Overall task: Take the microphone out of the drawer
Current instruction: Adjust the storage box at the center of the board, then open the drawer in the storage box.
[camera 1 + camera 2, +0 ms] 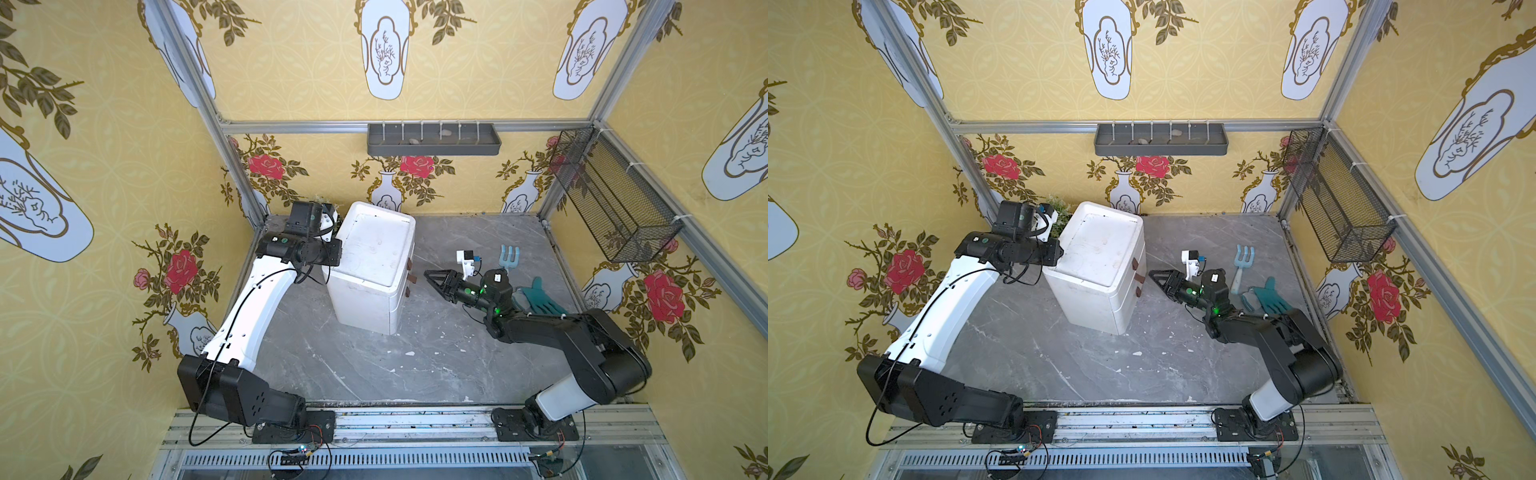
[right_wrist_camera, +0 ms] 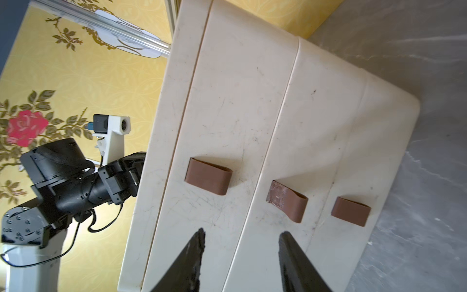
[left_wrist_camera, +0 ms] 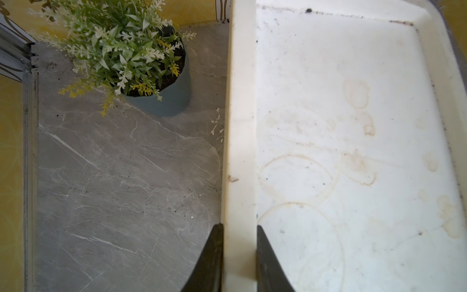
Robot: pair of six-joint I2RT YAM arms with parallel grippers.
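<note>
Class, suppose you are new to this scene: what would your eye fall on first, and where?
The white cabinet mid-table, drawers shut, stands out against yellow rose wallpaper. The left gripper clamps its top rim, while the right gripper, jaws apart, faces its three brown handles. A teal glove lies by the right arm.
</note>
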